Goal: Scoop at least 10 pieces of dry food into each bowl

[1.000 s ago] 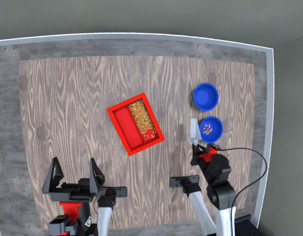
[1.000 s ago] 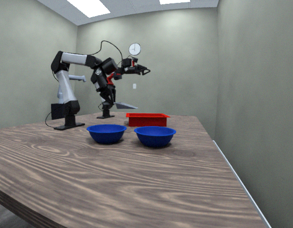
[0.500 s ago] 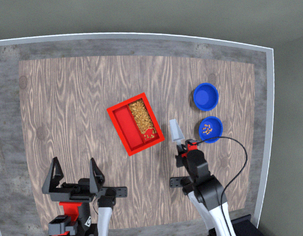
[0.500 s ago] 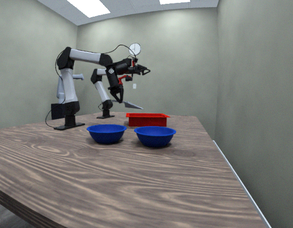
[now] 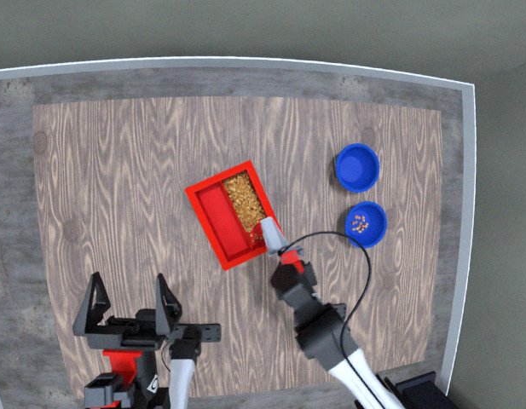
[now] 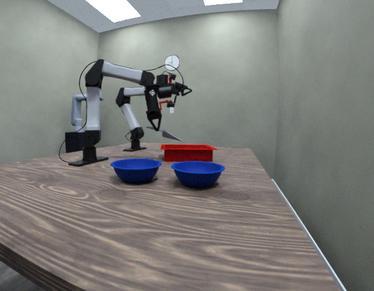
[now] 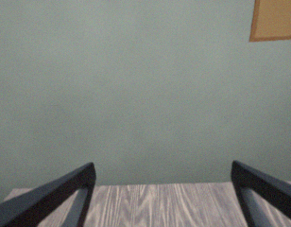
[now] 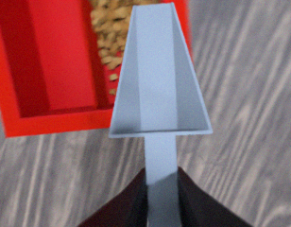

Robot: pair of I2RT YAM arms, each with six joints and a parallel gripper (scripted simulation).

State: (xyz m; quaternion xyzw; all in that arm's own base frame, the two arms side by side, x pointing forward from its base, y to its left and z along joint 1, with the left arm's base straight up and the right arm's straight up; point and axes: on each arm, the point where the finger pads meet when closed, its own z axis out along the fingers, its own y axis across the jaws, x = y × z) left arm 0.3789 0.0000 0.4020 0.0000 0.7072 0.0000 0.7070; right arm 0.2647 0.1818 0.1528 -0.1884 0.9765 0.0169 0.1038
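Note:
My right gripper (image 5: 282,252) (image 6: 156,128) (image 8: 162,175) is shut on the handle of the grey scoop (image 5: 273,235) (image 6: 170,136) (image 8: 156,71). The scoop is empty, its tip slanting down, above the near right corner of the red box (image 5: 206,228) (image 6: 188,154) (image 8: 60,125). Food (image 5: 245,200) (image 8: 110,28) fills most of the box's right compartment, thinning to loose pieces at the near end. The nearer blue bowl (image 5: 375,224) (image 6: 136,171) holds several pieces. The farther blue bowl (image 5: 357,167) (image 6: 197,174) is empty. Both stand upright. My left gripper (image 5: 129,276) (image 6: 187,90) (image 7: 161,168) is open and empty.
The box's left compartment (image 5: 222,220) (image 8: 62,61) is bare, with a divider beside the food. The bowls stand to the right of the box, a small gap between them. The left arm hangs over the table's near left part. The right arm's cable loops near the nearer bowl in the top view.

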